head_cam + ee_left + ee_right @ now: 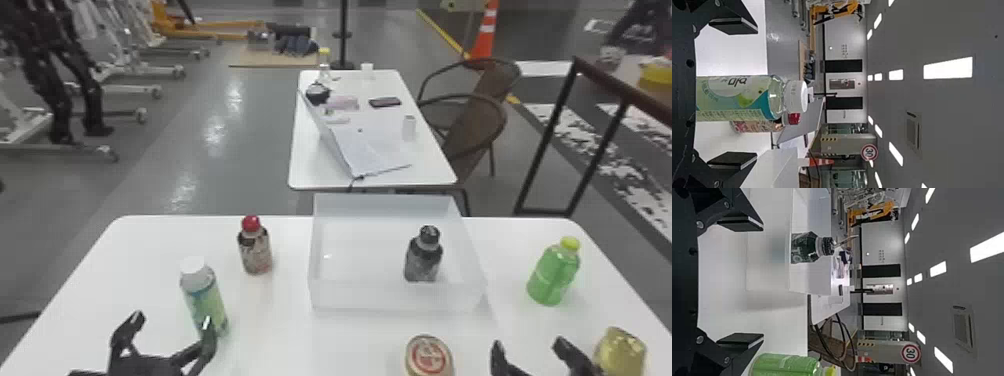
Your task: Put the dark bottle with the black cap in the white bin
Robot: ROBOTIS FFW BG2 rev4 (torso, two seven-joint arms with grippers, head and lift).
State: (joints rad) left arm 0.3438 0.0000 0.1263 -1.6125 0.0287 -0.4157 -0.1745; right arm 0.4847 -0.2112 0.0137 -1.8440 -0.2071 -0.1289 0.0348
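The dark bottle with the black cap (423, 261) stands in the white bin (370, 297), near its right wall. Working outward from my right gripper (528, 345), spread and empty, I judge that a sweep left could tip the round-lidded can (429, 357); my left gripper (172, 320), also spread, could topple the white-capped bottle (206, 301) if dragged sideways. Bare desk (507, 312) lies between the bin's near right corner and the green bottle (554, 276).

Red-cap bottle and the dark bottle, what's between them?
In the head view, a strip of table, then the left wall of the white bin and its bare floor, up to the dark bottle.
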